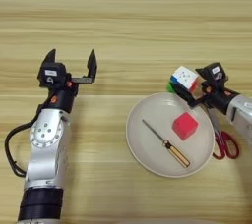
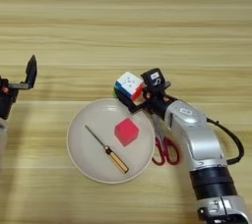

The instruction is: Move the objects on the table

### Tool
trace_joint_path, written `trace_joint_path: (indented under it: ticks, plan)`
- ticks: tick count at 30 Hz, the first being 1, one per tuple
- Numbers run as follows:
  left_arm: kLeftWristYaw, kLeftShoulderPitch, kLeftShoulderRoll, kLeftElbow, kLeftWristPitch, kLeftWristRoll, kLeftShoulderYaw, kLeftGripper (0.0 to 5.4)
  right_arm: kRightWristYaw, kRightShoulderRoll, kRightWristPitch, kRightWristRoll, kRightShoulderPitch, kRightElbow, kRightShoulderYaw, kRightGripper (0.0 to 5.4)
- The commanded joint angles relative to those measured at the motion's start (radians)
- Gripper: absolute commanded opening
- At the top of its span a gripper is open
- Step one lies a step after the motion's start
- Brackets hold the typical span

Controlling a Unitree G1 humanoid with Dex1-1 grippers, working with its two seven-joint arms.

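the table holds a round plate already carrying a red block and a screwdriver. the right gripper reaches for the puzzle cube above the plate's far rim, apparently next in. the left gripper idles open. scissors remain outside.

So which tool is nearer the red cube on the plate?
Right. The right tool, open around the multicoloured puzzle cube, sits just past the round beige plate's far rim, close to the red cube. The left tool hovers open, far off to the left.
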Motion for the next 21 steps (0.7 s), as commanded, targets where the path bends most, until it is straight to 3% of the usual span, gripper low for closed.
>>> trace_joint_path:
  ticks: [1,15,21]
  plan:
    - [0.000,-0.012,0.001,0.004,-0.005,-0.001,-0.004,5.40,0.011,-0.010,0.005,-0.013,-0.034,0.053,0.007,5.35]
    - [0.001,-0.013,0.000,0.005,-0.008,-0.001,-0.006,5.40,0.032,-0.007,-0.043,-0.043,-0.085,0.191,0.009,5.35]
    - [0.002,-0.008,0.000,-0.002,-0.007,0.000,-0.007,5.40,0.033,-0.002,-0.064,-0.046,-0.087,0.183,0.011,4.70]
